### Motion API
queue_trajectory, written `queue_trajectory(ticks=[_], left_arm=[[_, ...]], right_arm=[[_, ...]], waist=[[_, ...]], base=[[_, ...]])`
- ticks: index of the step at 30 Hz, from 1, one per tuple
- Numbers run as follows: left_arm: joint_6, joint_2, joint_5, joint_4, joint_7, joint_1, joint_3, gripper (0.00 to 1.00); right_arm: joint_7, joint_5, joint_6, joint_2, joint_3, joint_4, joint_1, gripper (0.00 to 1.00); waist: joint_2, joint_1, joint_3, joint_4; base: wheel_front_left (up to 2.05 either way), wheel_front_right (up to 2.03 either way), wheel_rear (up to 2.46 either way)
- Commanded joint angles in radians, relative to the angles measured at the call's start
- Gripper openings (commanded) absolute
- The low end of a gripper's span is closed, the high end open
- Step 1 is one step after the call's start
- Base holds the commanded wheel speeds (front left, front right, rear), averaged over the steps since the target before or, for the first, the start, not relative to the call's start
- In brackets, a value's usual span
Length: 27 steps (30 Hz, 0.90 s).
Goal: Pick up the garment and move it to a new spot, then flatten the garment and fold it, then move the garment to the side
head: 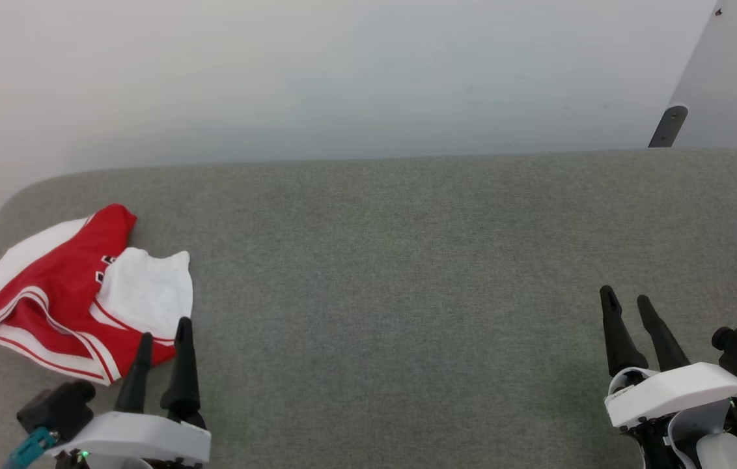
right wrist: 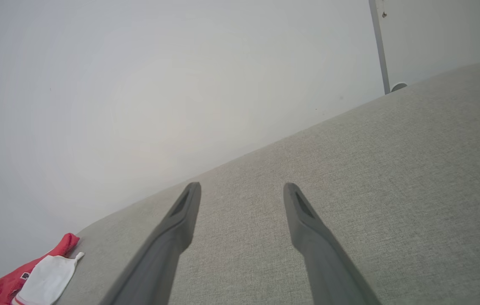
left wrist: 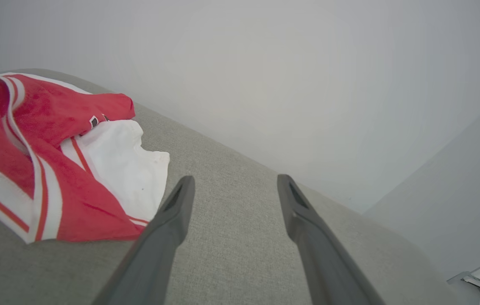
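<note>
Two pincers wait at the near edge, both with jaws spread wide and nothing held. The left pincer (head: 165, 329) is held well above the tabletop, short of the garment (head: 62, 293). From its own wrist camera the red cloth lies just beside the left finger, not between the two. The right pincer (head: 625, 294) is well apart, over on the right side above bare grey tabletop (head: 407, 260). Further out on the left, the jersey sits in a crumpled heap: red body bunched up, striped trim curling along the front, a white sleeve (head: 147, 293) flopped across the top, and only a scrap of black lettering showing. It lies near the tabletop's rounded left corner, with a plain pale wall (head: 342, 78) beyond. So the pick-up looks not yet begun, and here's where it could slip. If the jaws close on that loose sleeve or on one layer of hem alone, the heap would likely trail and twist, making the flattening harder. Come in too low and the tips could snag the woven cover instead of the shirt. With the pile so close to the corner, a sideways nudge could push it over the edge. And the right arm has a long reach across before it can help.
</note>
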Motion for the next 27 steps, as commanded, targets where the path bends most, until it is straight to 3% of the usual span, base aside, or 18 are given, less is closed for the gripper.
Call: queue_trajectory(ticks=[1, 27], left_arm=[[0.006, 0.007, 0.037, -0.020, -0.013, 0.001, -0.002, 1.00], [0.018, 0.029, 0.306, -0.001, -0.076, 0.014, -0.036, 1.00]], right_arm=[[-0.012, -0.039, 0.001, 0.004, -0.010, -0.014, -0.017, 1.00], [-0.076, -0.355, 0.001, 0.022, -0.043, -0.008, -0.017, 1.00]], waist=[[0.0000, 0.0000, 0.000, -0.002], [0.0000, 0.0000, 0.011, -0.006]], base=[[0.00, 0.00, 0.00], [0.00, 0.00, 0.00]])
